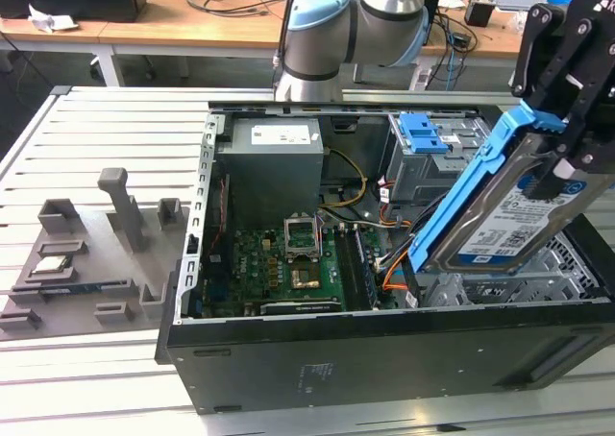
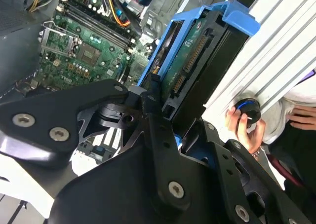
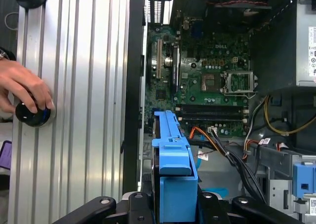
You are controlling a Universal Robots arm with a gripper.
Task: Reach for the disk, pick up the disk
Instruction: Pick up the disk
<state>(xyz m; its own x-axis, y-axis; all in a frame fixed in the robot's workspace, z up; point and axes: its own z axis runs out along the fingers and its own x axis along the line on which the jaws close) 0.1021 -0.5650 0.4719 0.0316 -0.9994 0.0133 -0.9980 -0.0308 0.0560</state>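
Disk: one silver hard drive (image 1: 524,220) with a white-and-blue label and blue side rails is hanging tilted above the open computer case (image 1: 384,359), at the exterior view's right, lifted clear of the case floor. In the first wrist view its blue rail end (image 3: 174,174) is pointing away from the camera; in the second wrist view its connector edge (image 2: 190,61) is showing.
Gripper: one black gripper (image 1: 567,138) is gripping the disk near its upper end.
Fingers: two black fingers (image 2: 158,130) are clamping the disk's rails from either side, seen in both wrist views.
Arm: one grey arm with light blue joint caps (image 1: 327,23) is reaching in from behind the case.
Case: one black tower is lying on its side with the panel off, on the ribbed metal bench (image 1: 106,138).
Motherboard: one green board (image 1: 288,258) is sitting on the case floor, below and to the exterior view's left of the disk.
Power supply: one grey box (image 1: 274,162) is sitting at the case's rear corner, well apart from the disk.
Blue latch: one small blue plastic piece (image 1: 423,133) is sitting on the drive cage, just behind the disk.
Grey fixture: one moulded grey holder (image 1: 86,263) is lying on the bench at the exterior view's left, beside the case.
Person: one hand (image 3: 22,88) is resting on a round black-and-blue knob (image 3: 32,114) on the bench, well apart from the disk.
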